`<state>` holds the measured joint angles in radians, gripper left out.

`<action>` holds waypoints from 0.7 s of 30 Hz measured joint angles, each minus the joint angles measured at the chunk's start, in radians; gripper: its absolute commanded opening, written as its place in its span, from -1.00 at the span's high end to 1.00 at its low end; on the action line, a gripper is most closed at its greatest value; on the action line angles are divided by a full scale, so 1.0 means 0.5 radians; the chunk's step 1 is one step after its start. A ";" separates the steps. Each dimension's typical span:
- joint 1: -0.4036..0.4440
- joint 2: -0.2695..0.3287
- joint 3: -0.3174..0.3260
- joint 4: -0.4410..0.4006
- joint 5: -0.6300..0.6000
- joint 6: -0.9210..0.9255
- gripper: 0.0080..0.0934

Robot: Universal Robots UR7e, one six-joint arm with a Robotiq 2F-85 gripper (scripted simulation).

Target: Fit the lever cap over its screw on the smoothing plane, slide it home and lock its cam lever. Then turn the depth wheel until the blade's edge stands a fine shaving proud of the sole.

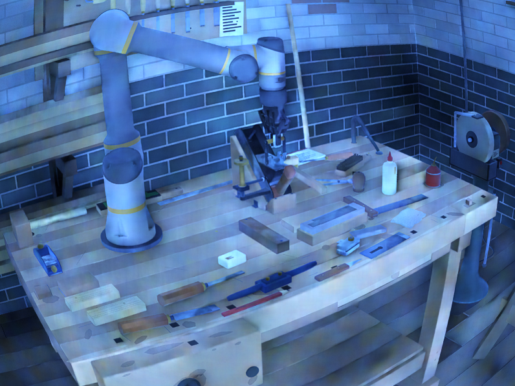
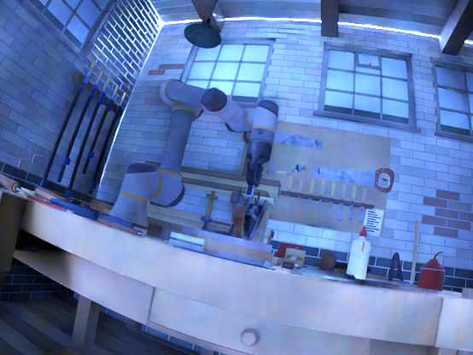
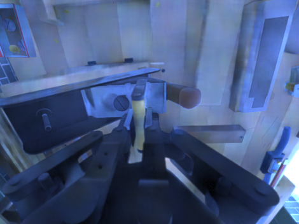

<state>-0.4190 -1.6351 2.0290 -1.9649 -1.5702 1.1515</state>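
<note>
The lever cap (image 3: 125,100) sits on the smoothing plane (image 1: 262,157), a pale metal plate with its slotted screw (image 3: 121,103) showing through it. The plane is held tilted on the bench at the back, its brown rear handle (image 3: 184,96) pointing toward the bench's front. The cap's yellow cam lever (image 3: 138,124) stands up from the cap, and I grip it in my closed gripper (image 3: 138,118), which hangs straight down over the plane (image 1: 276,140) (image 2: 252,191). The depth wheel is hidden from me.
A bar clamp (image 1: 243,179) stands just left of the plane. A wooden block (image 1: 281,203) sits in front of it, a dark block (image 1: 263,234) and a sharpening stone in its holder (image 1: 333,221) lie nearer the front. A glue bottle (image 1: 389,174) and red oil can (image 1: 433,174) stand to the right.
</note>
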 measured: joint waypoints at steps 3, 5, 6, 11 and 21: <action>0.000 0.000 0.000 0.000 0.000 0.000 1.00; 0.000 0.000 0.000 0.000 0.000 0.000 1.00; 0.000 0.000 0.000 0.000 0.000 0.000 1.00; 0.000 0.000 0.000 0.000 0.000 0.000 1.00; 0.001 0.000 0.000 -0.001 -0.002 0.002 1.00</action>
<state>-0.4183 -1.6351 2.0291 -1.9652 -1.5712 1.1524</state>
